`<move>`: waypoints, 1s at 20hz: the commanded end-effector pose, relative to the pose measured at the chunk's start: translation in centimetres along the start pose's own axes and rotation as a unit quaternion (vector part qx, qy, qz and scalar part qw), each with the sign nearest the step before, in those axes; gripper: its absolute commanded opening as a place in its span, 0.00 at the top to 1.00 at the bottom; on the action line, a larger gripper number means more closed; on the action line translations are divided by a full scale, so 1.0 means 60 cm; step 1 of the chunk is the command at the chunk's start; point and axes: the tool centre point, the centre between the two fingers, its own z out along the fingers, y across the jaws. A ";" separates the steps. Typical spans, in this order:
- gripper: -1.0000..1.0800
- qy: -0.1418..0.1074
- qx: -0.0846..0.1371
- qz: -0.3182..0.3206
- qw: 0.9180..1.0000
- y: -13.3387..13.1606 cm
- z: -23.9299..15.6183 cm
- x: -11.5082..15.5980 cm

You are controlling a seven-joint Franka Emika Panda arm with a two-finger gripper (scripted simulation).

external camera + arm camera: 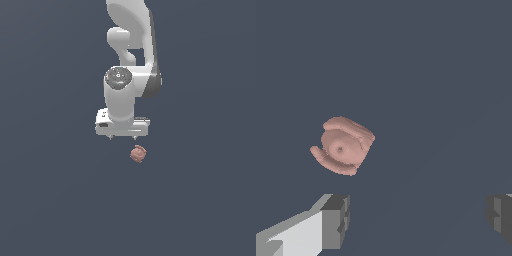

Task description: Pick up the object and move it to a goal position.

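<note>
The object is a small lumpy pinkish-red ball lying on the flat dark grey floor. In the exterior view it lies just below the white gripper and a little toward the exterior view's right. In the wrist view the ball lies ahead of the gripper, off to one side and nearer one fingertip, outside the gap. The two fingers stand wide apart with nothing between them. The gripper is open and does not touch the ball.
The white arm comes down from the top of the exterior view. The floor is a plain dark grey surface.
</note>
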 end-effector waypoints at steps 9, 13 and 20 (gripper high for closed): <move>0.04 0.003 -0.007 0.012 1.000 0.029 -0.007 0.009; 0.04 0.004 -0.009 0.016 1.000 0.035 -0.008 0.011; 0.04 0.004 -0.008 0.016 1.000 0.033 -0.007 0.011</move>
